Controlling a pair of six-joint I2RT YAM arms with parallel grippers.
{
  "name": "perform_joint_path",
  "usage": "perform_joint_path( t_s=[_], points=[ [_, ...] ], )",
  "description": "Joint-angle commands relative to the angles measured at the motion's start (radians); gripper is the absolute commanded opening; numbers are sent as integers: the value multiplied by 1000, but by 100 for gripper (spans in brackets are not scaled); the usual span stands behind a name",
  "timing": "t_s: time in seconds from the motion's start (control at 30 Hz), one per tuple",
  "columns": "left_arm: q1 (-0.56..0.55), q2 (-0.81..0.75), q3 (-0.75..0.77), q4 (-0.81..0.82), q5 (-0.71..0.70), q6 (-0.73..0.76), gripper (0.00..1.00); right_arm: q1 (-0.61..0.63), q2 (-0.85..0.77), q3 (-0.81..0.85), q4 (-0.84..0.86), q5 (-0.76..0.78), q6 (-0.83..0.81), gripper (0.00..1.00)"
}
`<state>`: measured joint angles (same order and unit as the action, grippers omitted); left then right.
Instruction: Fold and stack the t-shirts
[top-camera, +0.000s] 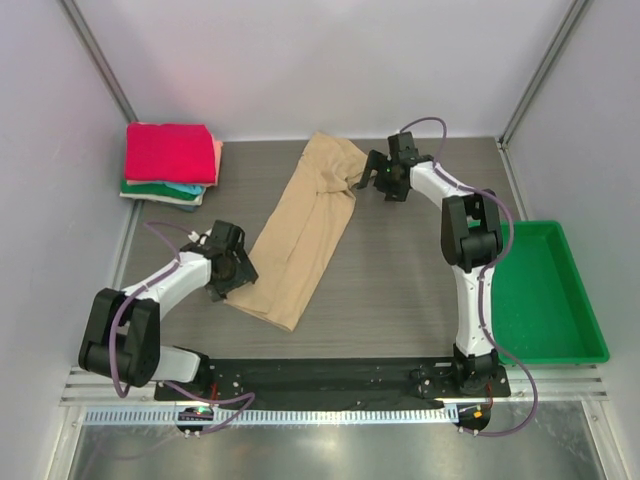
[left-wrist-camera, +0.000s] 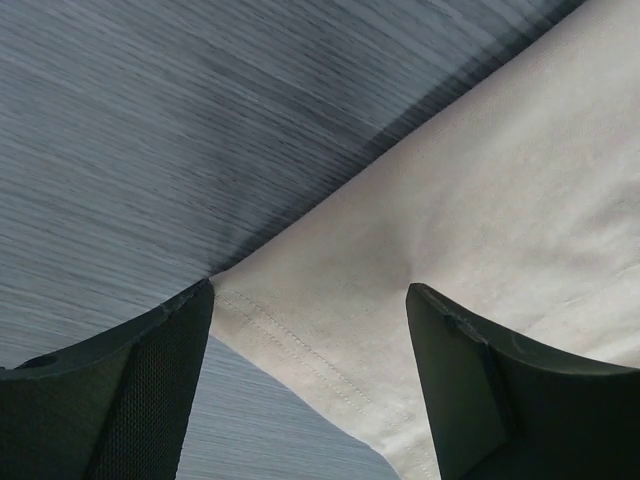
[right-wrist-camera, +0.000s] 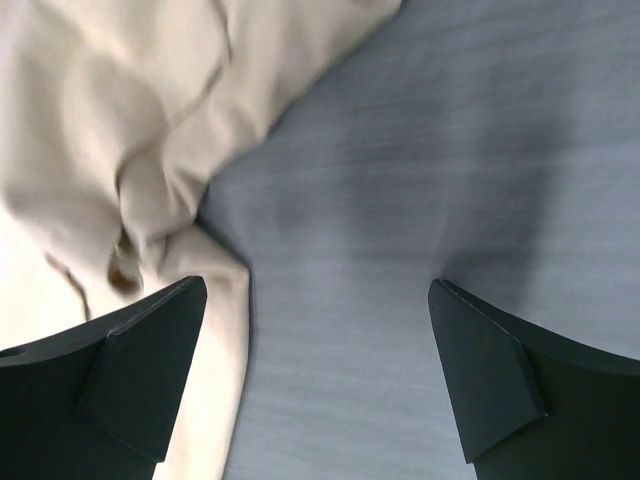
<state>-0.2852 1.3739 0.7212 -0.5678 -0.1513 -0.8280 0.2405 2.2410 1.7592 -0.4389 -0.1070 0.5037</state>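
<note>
A tan t-shirt lies folded lengthwise in a long strip, slanting from the far middle of the table to the near left. My left gripper is open over its near-left hem corner, one finger on each side of the corner. My right gripper is open just beside the shirt's crumpled far end, mostly over bare table. A stack of folded shirts, pink-red on top with salmon, teal and green below, sits at the far left.
A green plastic tray stands at the right edge of the table. Grey walls and metal frame posts close in the table on three sides.
</note>
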Motion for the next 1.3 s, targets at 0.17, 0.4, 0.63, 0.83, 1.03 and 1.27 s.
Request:
perform_joint_path(
  t_s=[0.17,0.4,0.63,0.83,1.03,1.27],
  points=[
    [75,31,-52,68,41,15,68,-30,192,210,87,-127,61,98],
    [73,19,-94,143,219,-16,0,-35,413,488,121,-154,108,73],
    [-43,-248,-210,82,283,-160,0,-50,534,669,195,-161,133,36],
    [-256,-462,-261,42,285,-373,0,-49,591,775,325,-252,107,35],
    [-338,-538,-282,34,277,-418,30,-44,549,787,351,-260,72,97],
    [-373,-535,-125,-170,89,-307,73,-41,153,449,207,-111,15,100]
  ],
)
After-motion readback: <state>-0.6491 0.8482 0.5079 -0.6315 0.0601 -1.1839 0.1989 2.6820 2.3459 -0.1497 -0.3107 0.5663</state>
